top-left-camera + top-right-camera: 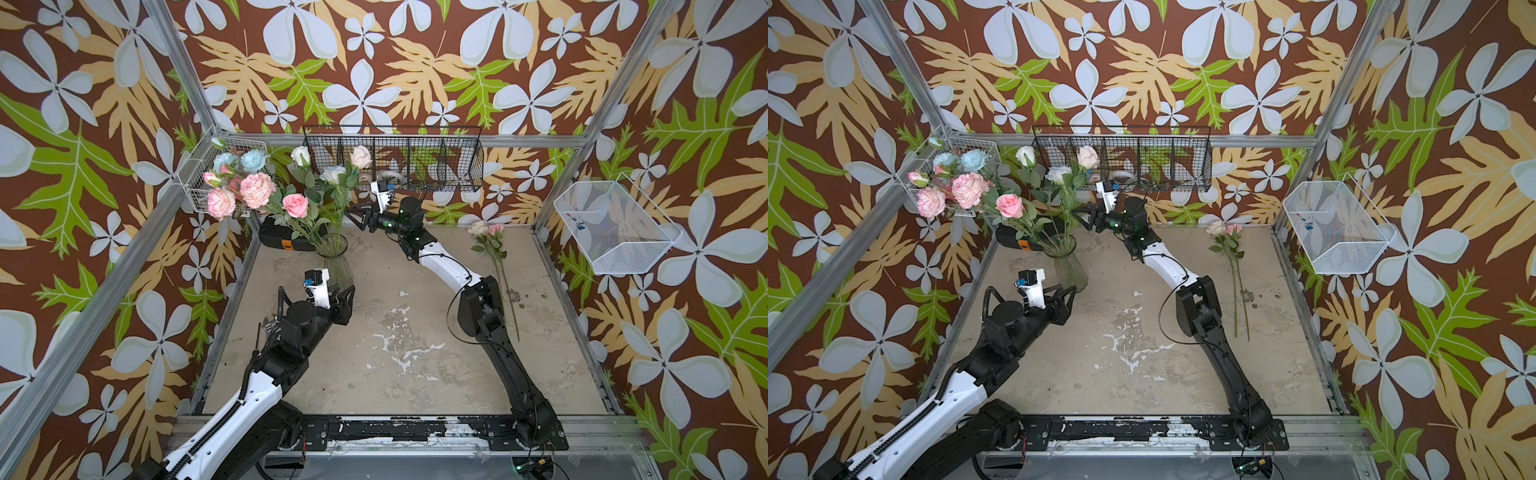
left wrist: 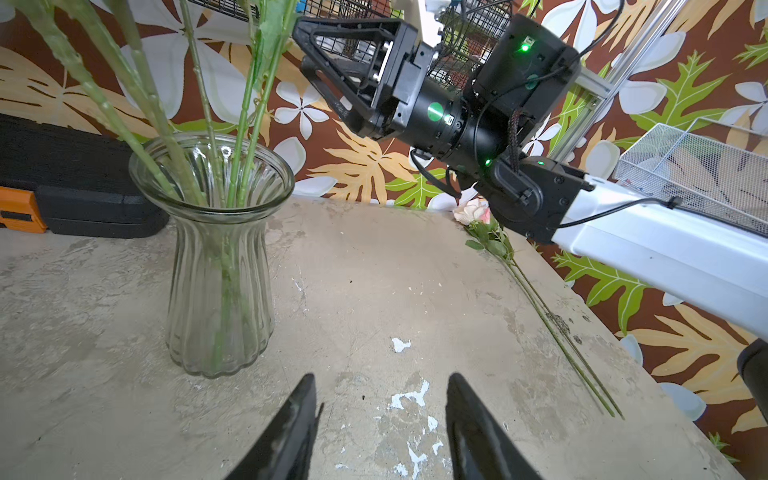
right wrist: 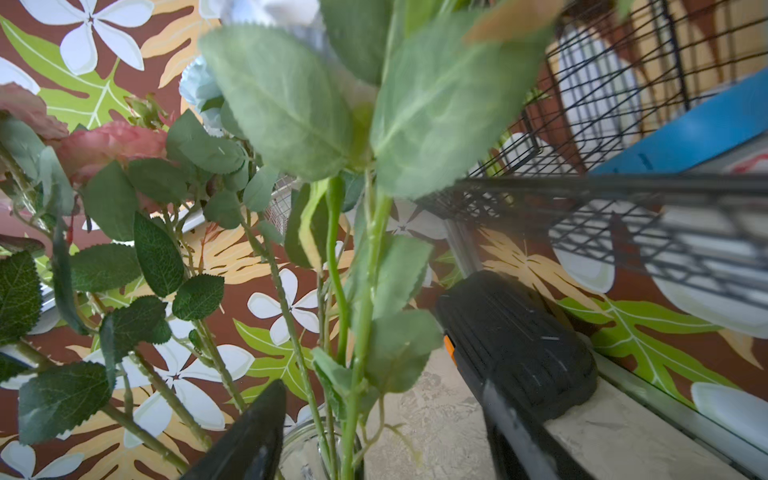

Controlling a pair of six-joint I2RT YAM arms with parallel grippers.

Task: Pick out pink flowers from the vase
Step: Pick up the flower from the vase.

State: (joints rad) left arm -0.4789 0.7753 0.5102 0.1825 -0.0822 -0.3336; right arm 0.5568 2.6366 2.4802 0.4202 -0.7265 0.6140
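Floral walls (image 1: 374, 62) w/ wire baskets (image 1: 415, 166), scuffed tabletop (image 1: 415, 374).

The vase (image 3: 301, 455) is cut off at the edge; the basket (image 3: 685, 249) is blurred, its contents not made out.

One clear ribbed glass vase (image 1: 332, 259). Standing in it: two full ruffled pink flowers (image 1: 257, 190), one open pink rose (image 1: 295, 205), one small pink bud (image 1: 212, 178), two light blue ruffled flowers (image 1: 252, 160), two white roses (image 1: 300, 156) and one cream rose (image 1: 360, 156); heads hidden behind these cannot be counted. Two long-stemmed flowers lie loose: one pale blush rose (image 1: 478, 227), one pink-headed rose (image 1: 495, 229). Three baskets: one black wire basket (image 1: 457, 166), two white wire baskets (image 1: 615, 249). One black case with an orange latch (image 1: 274, 237). Two black-and-white robot arms (image 1: 449, 266)
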